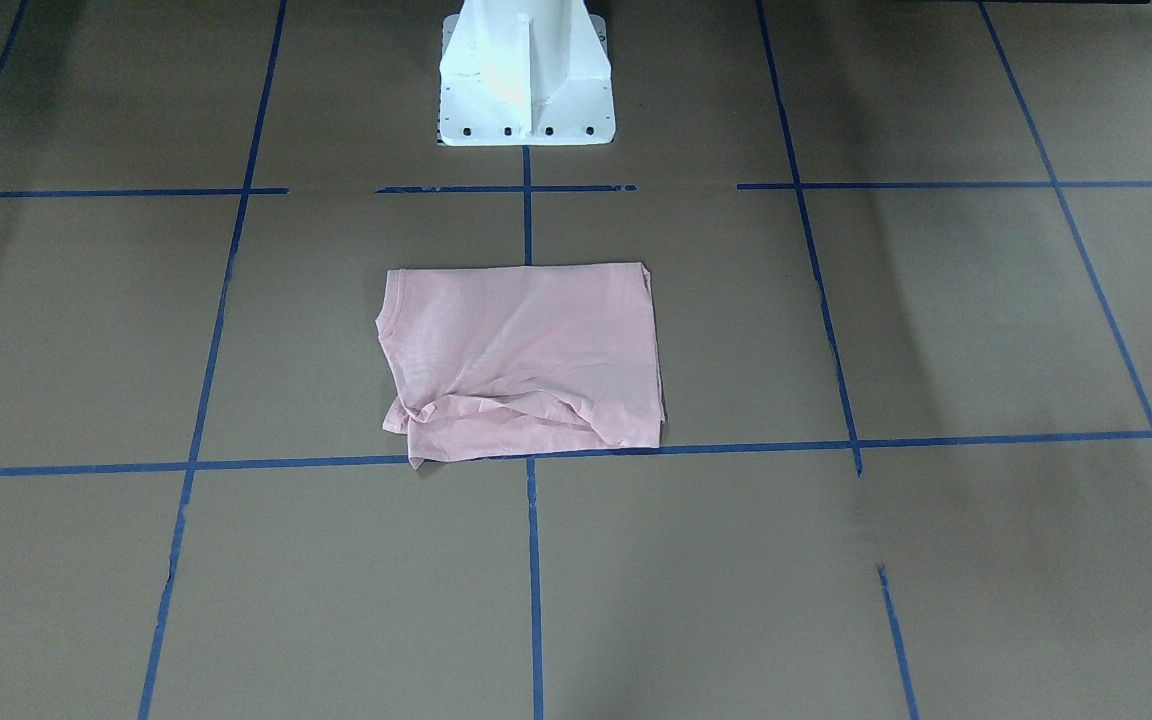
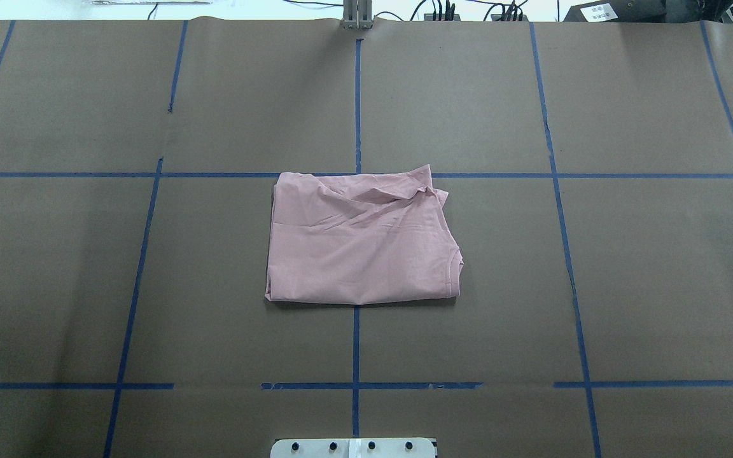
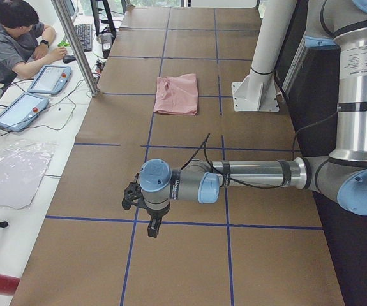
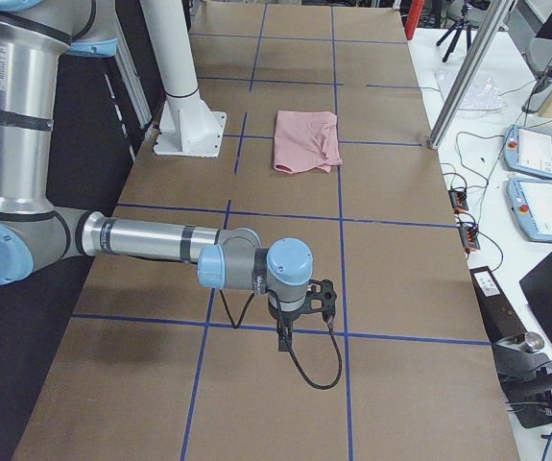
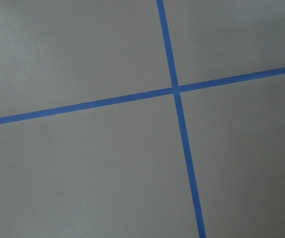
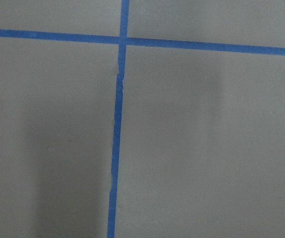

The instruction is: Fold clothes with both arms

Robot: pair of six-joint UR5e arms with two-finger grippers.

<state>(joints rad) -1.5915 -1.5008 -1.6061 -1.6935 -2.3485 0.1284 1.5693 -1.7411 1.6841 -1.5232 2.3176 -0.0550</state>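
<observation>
**Fig.: both arms parked, fold check.** The T-shirt [image 2: 360,238], pink w/ plain side up, lies as a rough rectangle flat on the desk [image 2: 55,286]. It is well apart from both hands, inboard of each, just ahead of the white pedestal [image 1: 524,75]. The L hand [image 3: 152,228] hangs from the L arm [image 3: 253,173] above a crossing of blue tape lines [image 5: 174,89]. The R hand [image 4: 284,338] hangs likewise from the R arm [image 4: 151,240] at the opposite desk end. Neither holds cloth. Finger spread cannot be told: each hand shows in a side view only, and the wrist views give bare desk.

Judgement: folding approx. complete; the step in hand is probably a last tidy or half-fold. The corner on the R hand's side, farthest from the pedestal, looks bunched w/ loose creases, though the layers there are hard to read.

To do it well:
- Bring both hands inboard together.
- Pinch two corners of one short edge through all layers.
- Lift level and keep the edge taut between the hands.
- Lay it edge-to-edge and release low.
- Avoid dragging the lower layers.
</observation>
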